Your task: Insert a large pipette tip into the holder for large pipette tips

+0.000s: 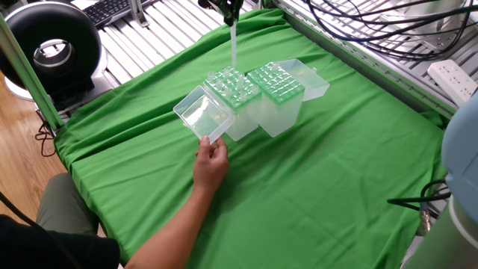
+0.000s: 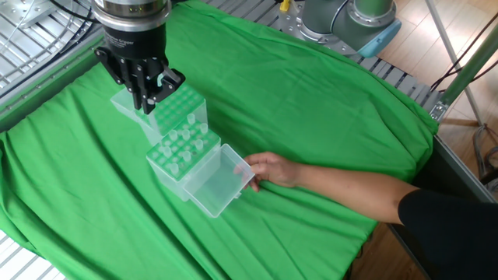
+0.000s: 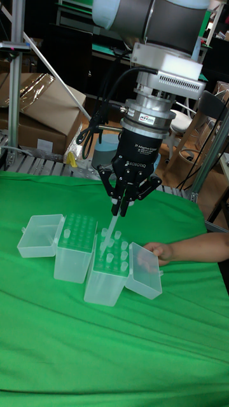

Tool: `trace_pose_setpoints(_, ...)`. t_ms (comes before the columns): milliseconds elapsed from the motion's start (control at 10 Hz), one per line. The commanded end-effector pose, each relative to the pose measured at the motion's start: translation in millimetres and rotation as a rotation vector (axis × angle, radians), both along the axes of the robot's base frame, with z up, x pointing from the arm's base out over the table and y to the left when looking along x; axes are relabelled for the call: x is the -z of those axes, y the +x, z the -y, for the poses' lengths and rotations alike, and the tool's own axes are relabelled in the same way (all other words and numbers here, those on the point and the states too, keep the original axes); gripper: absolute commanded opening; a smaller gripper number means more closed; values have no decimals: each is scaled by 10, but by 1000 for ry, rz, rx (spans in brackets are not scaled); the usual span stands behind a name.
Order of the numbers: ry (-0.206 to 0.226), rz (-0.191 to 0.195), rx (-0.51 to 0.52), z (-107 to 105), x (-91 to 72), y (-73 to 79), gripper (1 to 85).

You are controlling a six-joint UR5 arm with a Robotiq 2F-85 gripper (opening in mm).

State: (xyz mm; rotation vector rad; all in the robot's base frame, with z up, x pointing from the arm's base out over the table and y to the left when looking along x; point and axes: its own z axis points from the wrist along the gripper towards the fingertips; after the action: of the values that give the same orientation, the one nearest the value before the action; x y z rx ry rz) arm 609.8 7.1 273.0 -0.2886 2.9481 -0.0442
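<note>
While the black two-finger gripper (image 3: pixel 123 208) pinches a long clear pipette tip (image 3: pixel 109 228), the tall translucent grid-topped holder (image 3: pixel 108 268) stands directly below. Its hinged lid (image 3: pixel 144 273) hangs open beside a person's hand (image 3: pixel 157 252).

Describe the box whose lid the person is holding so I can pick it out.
On the green cloth, two translucent grid-topped boxes stand side by side below the gripper. Yours is the box nearer the person's hand, its clear lid folded out toward it. Compared with its neighbour, it has more pipette tips sticking up from its grid.
</note>
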Motion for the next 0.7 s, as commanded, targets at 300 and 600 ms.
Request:
trace_pose_setpoints(300, 26, 2, -5, -34, 51, -6, 90)
trace_pose_setpoints(600, 33, 4, -8, -41, 73, 10, 90)
